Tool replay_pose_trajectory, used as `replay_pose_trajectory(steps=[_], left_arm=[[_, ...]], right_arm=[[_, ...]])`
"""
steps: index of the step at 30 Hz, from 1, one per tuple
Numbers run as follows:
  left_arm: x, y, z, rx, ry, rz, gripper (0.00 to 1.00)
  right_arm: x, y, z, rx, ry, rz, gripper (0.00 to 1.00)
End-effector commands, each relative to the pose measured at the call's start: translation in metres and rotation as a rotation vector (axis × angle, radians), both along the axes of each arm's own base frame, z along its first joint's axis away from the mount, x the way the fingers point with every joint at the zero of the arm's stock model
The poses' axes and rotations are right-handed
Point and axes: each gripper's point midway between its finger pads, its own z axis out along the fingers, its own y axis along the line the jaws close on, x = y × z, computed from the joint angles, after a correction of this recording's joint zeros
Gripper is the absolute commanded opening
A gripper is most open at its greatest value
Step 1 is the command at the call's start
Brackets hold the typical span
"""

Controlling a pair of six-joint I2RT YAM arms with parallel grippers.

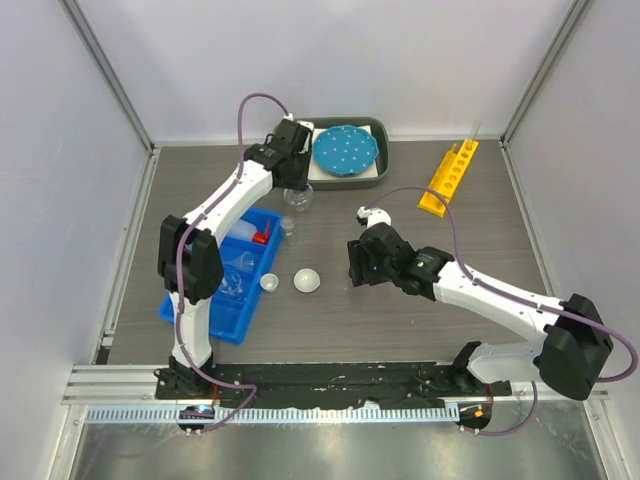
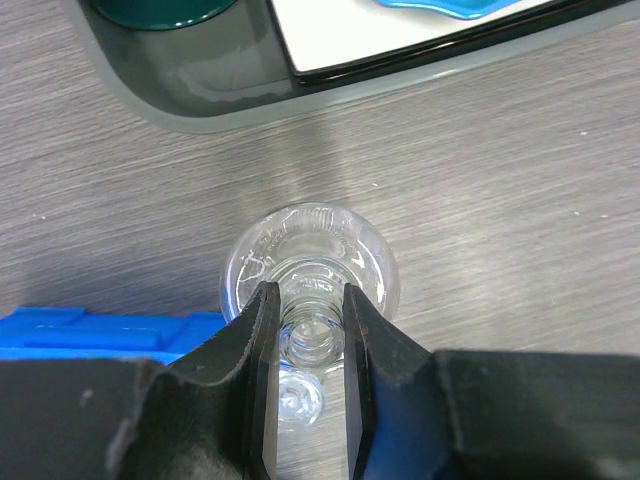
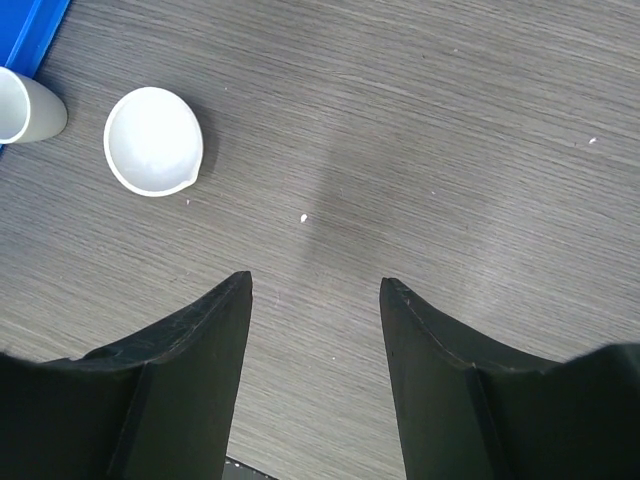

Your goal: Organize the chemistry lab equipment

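Two arms share the table, and from above the left gripper [image 1: 296, 188] sits near the middle of the far edge on a small clear flask [image 1: 298, 200], just in front of the grey tray [image 1: 383, 135] carrying a blue dotted plate [image 1: 345, 150]. A blue bin [image 1: 225, 315] by the left edge already holds a white squeeze bottle [image 1: 248, 232]. Two small round dishes [image 1: 306, 279] lie beside it, and a yellow test-tube rack [image 1: 448, 177] rests toward the far right corner. At the left wrist, the left gripper [image 2: 312, 332] has its fingers [image 2: 265, 345] pinched narrowly on the neck of the flask [image 2: 345, 265], the bulb showing beyond them; whether the glass is clear of the table cannot be told. The tray [image 2: 200, 100] and a teal mug [image 2: 160, 10] lie just past it, with the bin [image 2: 80, 328] to one side. At the right wrist, the right gripper [image 3: 315, 288] is spread wide over bare tabletop, touching nothing, with one dish [image 3: 153, 140] ahead of it near the bin [image 3: 30, 25]. The job in hand looks to be moving the flask to the bin. That calls for a steady pinch on the neck, the flask kept upright, a lift high enough to clear the bin wall, and a gentle landing in a free spot away from the bottle.
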Motion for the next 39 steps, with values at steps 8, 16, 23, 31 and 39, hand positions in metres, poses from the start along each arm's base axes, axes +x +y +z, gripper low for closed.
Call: replay_pose_trajectory(steps=[8, 16, 23, 31, 39], left_arm=[[-0.034, 0.011, 0.1, -0.079, -0.134, 0.034, 0.0], [-0.093, 0.065, 0.112, 0.008, -0.1, 0.128, 0.0], [-0.149, 0.111, 0.11, 0.026, -0.089, 0.223, 0.0], [-0.191, 0.164, 0.093, 0.019, -0.07, 0.346, 0.0], [-0.207, 0.202, 0.06, 0.028, -0.014, 0.452, 0.0]], right_arm=[[0.0, 0.0, 0.019, 0.066, -0.051, -0.012, 0.6], [-0.001, 0.005, 0.025, 0.099, -0.059, 0.009, 0.6], [-0.007, 0.012, 0.031, 0.124, -0.059, 0.045, 0.6], [-0.012, 0.016, 0.029, 0.104, -0.065, 0.074, 0.59], [-0.014, 0.02, 0.028, 0.108, -0.068, 0.087, 0.59]])
